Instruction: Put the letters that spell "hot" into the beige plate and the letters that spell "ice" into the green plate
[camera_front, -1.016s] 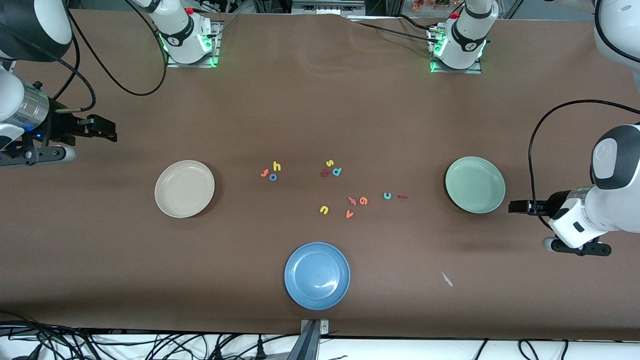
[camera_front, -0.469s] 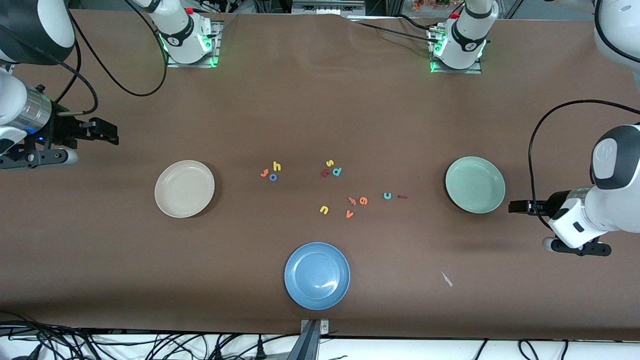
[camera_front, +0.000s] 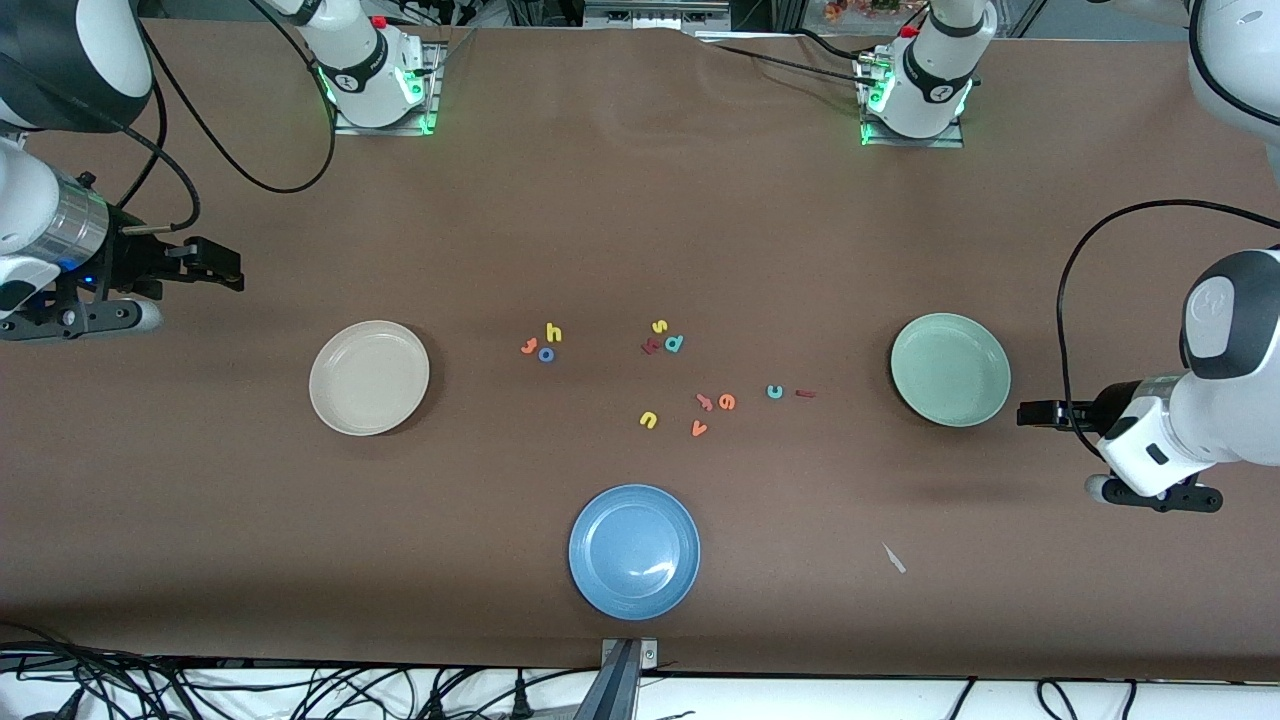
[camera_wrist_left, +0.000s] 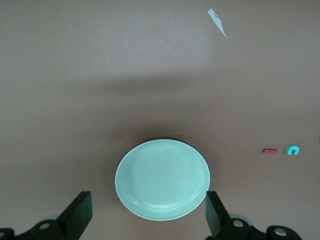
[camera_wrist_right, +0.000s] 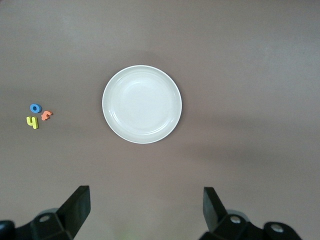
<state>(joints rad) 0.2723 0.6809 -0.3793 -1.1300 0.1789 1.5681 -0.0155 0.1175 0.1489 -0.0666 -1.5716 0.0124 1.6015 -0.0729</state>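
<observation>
The round, shallow cream-beige plate (camera_front: 369, 377) lies bare toward the right arm's end of the table. The round, shallow pale mint-green plate (camera_front: 950, 369) lies bare toward the left arm's end. A round blue plate (camera_front: 634, 551) sits nearer the front camera than both, also holding nothing.

All the tiny foam letters lie on the brown table (camera_front: 640, 220) between the beige and green plates. The yellow h (camera_front: 553, 333), blue ring-shaped o (camera_front: 546, 354) and orange t (camera_front: 529, 346) cluster together on the beige plate's side. The teal c (camera_front: 775, 391) and dark red bar i (camera_front: 805, 393) lie just beside each other on the green plate's side, with the orange e (camera_front: 727, 402) a little toward the beige plate from them.

The right gripper (camera_front: 215, 265) hangs over bare table past the beige plate, fingers apart, clasping nothing. The left gripper (camera_front: 1030, 413) waits just beside the green plate, fingers spread wide, empty.

A white scrap (camera_front: 894, 559) lies on the table nearer the front camera than the green plate.
</observation>
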